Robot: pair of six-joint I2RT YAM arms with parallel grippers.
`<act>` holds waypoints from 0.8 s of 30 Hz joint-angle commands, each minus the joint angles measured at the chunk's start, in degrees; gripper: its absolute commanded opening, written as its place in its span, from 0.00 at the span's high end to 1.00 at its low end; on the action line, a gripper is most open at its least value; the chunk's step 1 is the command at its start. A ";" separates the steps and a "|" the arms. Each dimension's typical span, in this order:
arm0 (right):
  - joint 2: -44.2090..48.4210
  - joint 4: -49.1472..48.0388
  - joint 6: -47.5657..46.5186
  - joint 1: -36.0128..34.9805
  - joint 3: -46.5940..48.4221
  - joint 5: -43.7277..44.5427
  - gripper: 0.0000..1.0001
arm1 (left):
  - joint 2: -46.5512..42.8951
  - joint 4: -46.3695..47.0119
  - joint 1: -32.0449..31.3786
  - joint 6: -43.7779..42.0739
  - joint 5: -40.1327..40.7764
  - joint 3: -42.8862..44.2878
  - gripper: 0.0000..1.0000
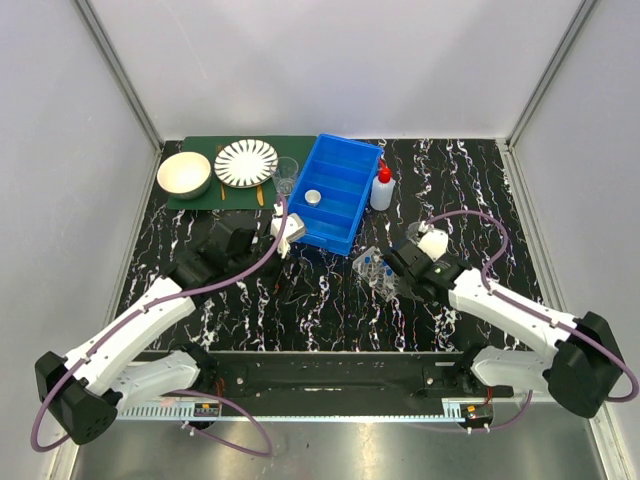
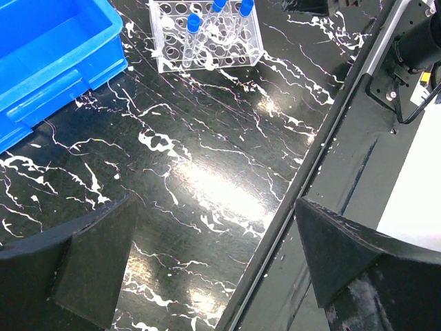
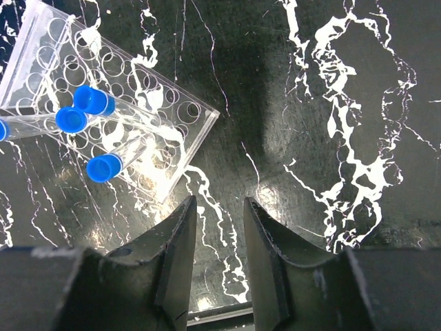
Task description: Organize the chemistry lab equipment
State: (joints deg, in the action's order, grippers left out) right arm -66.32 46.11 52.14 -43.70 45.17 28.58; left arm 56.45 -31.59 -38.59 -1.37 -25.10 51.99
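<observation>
Black marble veined in white formed the table, bounded at the near edge by a dark rail. At the rear left a green mat was occupied by a cream bowl and a striped plate, and a small clear beaker was set upright between the plate and the blue bin. The left gripper was held above bare marble just left of the bin's near corner, its jaws spread fully wide with nothing between them; a broad open stretch was left from there to the rail. A small round lid was seen inside one compartment of the bin. The white squeeze bottle was stood upright just beside the bin's right wall. The clear tube rack was placed near the bin's front right corner, apart from it, with blue-capped tubes leaned in its holes. The right gripper was poised just beside the rack's corner, its jaws parted by a narrow gap and gripping nothing. Unoccupied marble was left from there to the right edge.
</observation>
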 commanded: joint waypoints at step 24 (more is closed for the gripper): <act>-12.68 -12.26 2.62 0.81 0.71 2.54 0.64 | -1.60 1.45 -0.79 0.40 -0.03 -0.04 0.01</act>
State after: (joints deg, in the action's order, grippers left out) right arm -78.02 36.88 53.43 -43.33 45.21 29.28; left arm 56.27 -31.62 -39.11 -1.37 -25.10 51.99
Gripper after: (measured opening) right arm 0.363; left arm 0.984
